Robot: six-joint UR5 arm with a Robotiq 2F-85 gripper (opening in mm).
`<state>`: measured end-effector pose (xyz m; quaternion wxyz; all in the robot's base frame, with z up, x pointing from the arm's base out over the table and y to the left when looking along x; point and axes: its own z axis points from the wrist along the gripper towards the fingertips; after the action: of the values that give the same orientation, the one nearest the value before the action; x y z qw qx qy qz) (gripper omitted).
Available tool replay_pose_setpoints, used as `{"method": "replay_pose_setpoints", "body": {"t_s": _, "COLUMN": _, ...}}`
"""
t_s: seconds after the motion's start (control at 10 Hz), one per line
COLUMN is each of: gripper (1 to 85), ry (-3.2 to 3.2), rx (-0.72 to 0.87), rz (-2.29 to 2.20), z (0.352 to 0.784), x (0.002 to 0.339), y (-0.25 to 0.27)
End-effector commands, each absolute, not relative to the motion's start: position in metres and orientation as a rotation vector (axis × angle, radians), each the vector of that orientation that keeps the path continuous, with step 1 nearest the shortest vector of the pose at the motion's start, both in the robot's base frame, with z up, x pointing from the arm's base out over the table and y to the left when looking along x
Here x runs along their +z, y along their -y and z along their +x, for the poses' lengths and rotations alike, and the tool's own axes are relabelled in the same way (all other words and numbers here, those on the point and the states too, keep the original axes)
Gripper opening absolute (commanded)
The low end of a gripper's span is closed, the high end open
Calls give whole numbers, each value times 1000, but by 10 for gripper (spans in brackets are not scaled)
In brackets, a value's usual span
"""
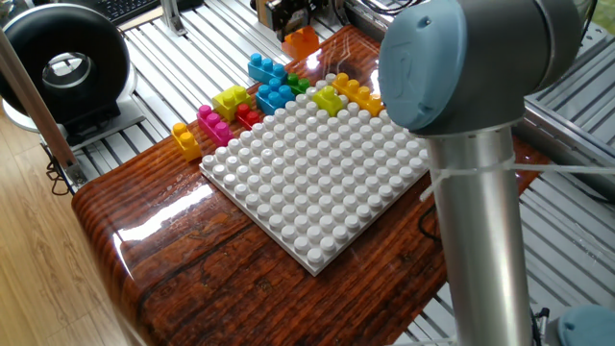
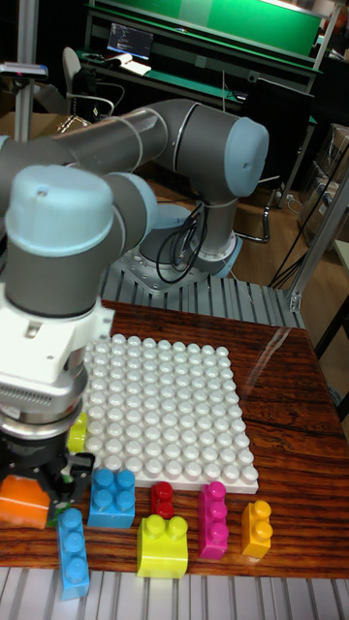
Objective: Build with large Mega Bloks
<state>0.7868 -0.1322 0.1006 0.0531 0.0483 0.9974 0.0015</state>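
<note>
My gripper hangs above the far corner of the table, shut on an orange brick that is lifted off the pile. In the tall fixed view the gripper holds the same orange brick at the lower left. Below it lie two blue bricks, a green one, a yellow one, a red one, a magenta one and a small yellow-orange one. A lime brick sits at the far corner of the white baseplate.
A long orange brick lies along the baseplate's far right edge. The arm's big grey-blue joint blocks the right of the fixed view. A black round device stands on the slatted metal floor at left.
</note>
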Motion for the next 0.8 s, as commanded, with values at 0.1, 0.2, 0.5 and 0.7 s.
{"method": "replay_pose_setpoints", "body": {"t_s": 0.1, "gripper": 10, "ry": -3028, "rx": 51, "rz": 235, "z": 757, "x": 117, "y": 91}}
{"method": "replay_pose_setpoints", "body": {"t_s": 0.2, "gripper": 10, "ry": -3032, "rx": 60, "rz": 247, "z": 751, "x": 119, "y": 84}}
{"method": "replay_pose_setpoints", "body": {"t_s": 0.5, "gripper": 10, "ry": -3031, "rx": 57, "rz": 287, "z": 736, "x": 116, "y": 68}}
{"method": "replay_pose_setpoints", "body": {"t_s": 0.7, "gripper": 10, "ry": -3025, "rx": 57, "rz": 316, "z": 726, "x": 112, "y": 58}}
